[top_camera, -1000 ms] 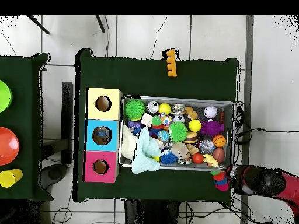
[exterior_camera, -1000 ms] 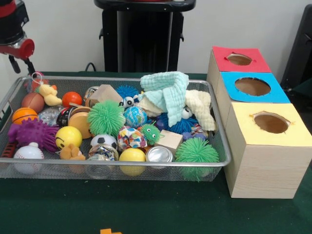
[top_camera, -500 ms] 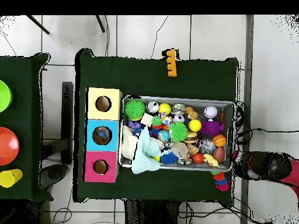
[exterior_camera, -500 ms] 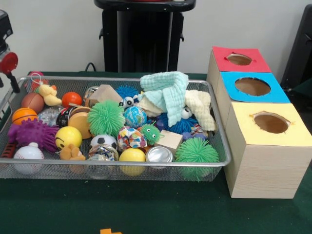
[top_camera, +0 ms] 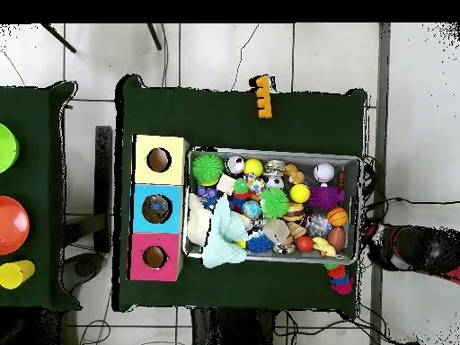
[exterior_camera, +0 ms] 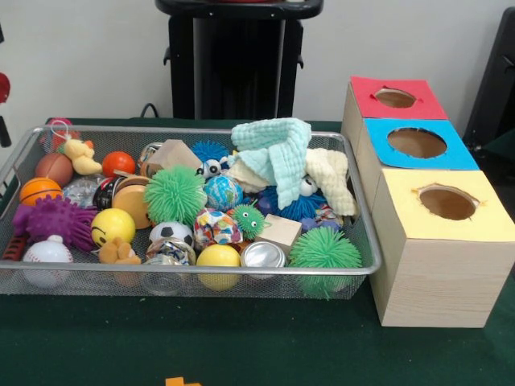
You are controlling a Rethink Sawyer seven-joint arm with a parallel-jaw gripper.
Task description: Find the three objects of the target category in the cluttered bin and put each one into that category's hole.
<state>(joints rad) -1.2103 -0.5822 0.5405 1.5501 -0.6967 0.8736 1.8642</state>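
Observation:
A wire mesh bin (exterior_camera: 201, 269) holds a heap of toys: green spiky balls (exterior_camera: 175, 194), a purple spiky ball (exterior_camera: 55, 219), a yellow smiley ball (exterior_camera: 113, 226), a baseball (exterior_camera: 47, 252), a small basketball (exterior_camera: 39, 190), a wooden block (exterior_camera: 281, 231), a tin can (exterior_camera: 263, 254), and a mint cloth (exterior_camera: 278, 149). Beside it stand three wooden boxes, each with a hole: red-topped (exterior_camera: 395, 98), blue-topped (exterior_camera: 417, 142), yellow-topped (exterior_camera: 447, 203). My gripper (top_camera: 384, 248) hangs outside the bin's (top_camera: 274, 153) short end, away from the boxes. Only a sliver of it shows at the front view's left edge.
An orange toy piece (top_camera: 262, 96) lies on the green cloth, apart from the bin. A small stack of coloured pieces (top_camera: 339, 280) sits off the bin's corner near my arm. In the overhead view, a side table at the left carries coloured dishes (top_camera: 11, 225).
My arm has drawn away from the bin's corner, sliding out past the front view's left edge. Nothing in the bin has moved.

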